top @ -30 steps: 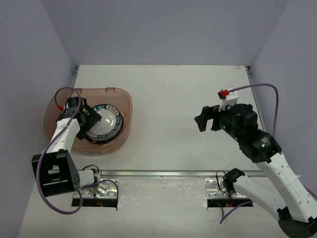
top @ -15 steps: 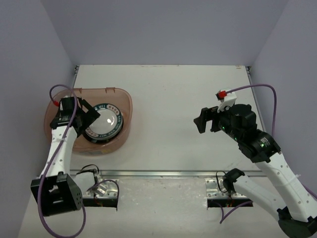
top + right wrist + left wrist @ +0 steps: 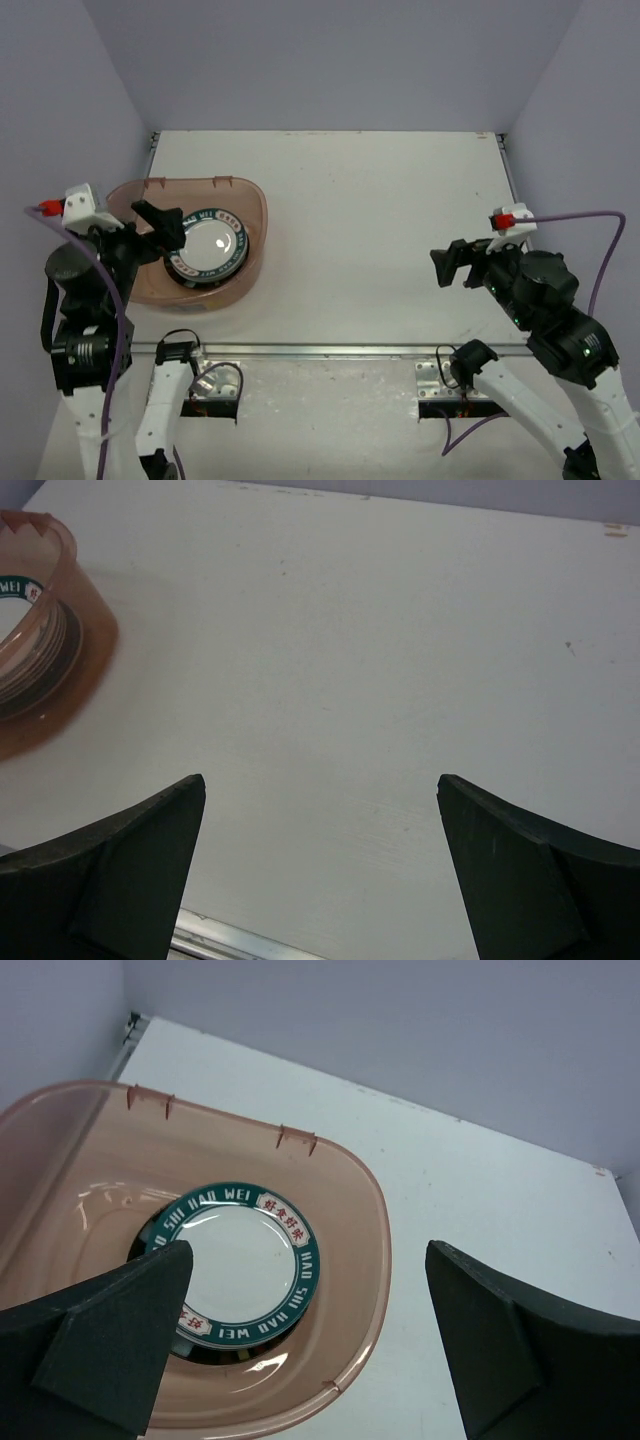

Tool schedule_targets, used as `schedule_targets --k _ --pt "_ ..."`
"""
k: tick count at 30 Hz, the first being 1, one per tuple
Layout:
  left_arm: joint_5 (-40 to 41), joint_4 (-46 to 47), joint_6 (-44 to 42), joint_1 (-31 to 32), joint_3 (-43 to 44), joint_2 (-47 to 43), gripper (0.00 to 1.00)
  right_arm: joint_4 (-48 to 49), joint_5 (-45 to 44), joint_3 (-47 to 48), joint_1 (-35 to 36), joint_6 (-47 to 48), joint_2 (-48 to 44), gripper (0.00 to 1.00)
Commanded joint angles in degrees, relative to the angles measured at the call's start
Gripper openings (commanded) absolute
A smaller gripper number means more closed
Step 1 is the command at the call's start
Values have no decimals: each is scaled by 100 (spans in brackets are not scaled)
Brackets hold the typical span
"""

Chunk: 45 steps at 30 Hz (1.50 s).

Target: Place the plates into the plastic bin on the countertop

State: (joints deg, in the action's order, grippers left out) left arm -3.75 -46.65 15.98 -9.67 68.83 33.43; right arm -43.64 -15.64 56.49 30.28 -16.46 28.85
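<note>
The plates (image 3: 212, 243) lie stacked in the pinkish plastic bin (image 3: 252, 205) at the left of the white countertop (image 3: 380, 220). The top plate is white with a teal-and-red lettered rim; the ones beneath are mostly hidden. My left gripper (image 3: 160, 228) is open and empty, held above the bin's left side. In the left wrist view the top plate (image 3: 240, 1265) and the bin's rim (image 3: 378, 1222) lie below the left gripper (image 3: 308, 1250). My right gripper (image 3: 455, 266) is open and empty over bare table at the right, and it also shows in the right wrist view (image 3: 321, 780).
Pale lavender walls close in the table at the back and both sides. A metal strip (image 3: 350, 350) runs along the front edge. The right wrist view shows the bin (image 3: 70, 650) far to the left, with bare white surface between.
My left gripper has lifted out of the bin and drawn back to the left, empty. My right arm has drawn back towards the near right. The stack has not moved.
</note>
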Motion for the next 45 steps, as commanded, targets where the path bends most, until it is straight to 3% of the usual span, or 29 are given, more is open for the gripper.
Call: schedule_targets --k 1,5,13,45 --pt "60 -63 -591 306 -216 -894 100 -196 -211 -40 13 293 -412 99" --pt "-254 -59 -594 468 -622 -1327 100 -457 -212 -71 13 487 -469 99" --pt "124 172 -482 510 -1461 -1942 100 -298 -217 -482 13 507 -635 99" --pt "-363 244 -368 519 -1697 -1849 100 -92 -202 -745 13 486 -346 99"
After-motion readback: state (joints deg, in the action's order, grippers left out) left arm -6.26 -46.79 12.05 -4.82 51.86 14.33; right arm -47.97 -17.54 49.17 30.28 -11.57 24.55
